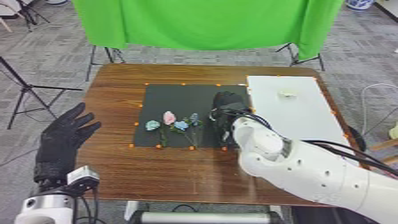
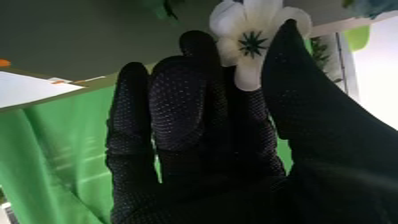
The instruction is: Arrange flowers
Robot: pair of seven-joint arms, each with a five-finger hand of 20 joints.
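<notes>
My right hand (image 1: pixel 229 104) is low over the right part of the dark mat (image 1: pixel 206 92). Seen from the wrist, the right hand (image 2: pixel 182 107) has a white flower (image 2: pixel 254 39) with a dark centre pinched between thumb and fingers, its petals facing the camera. To the left of that hand in the head view lie a pale blue flower (image 1: pixel 153 125), a pink flower (image 1: pixel 169 117) and two blue flowers (image 1: pixel 181 125), stems toward the near edge. My left hand (image 1: pixel 64 137) is at the table's left side, open, holding nothing.
A white board (image 1: pixel 306 117) lies at the right of the brown table (image 1: pixel 115 107), with a small whitish object (image 1: pixel 287 93) toward its far end. Orange markers edge the mat and board. Behind the table hangs a green cloth (image 1: pixel 209 25).
</notes>
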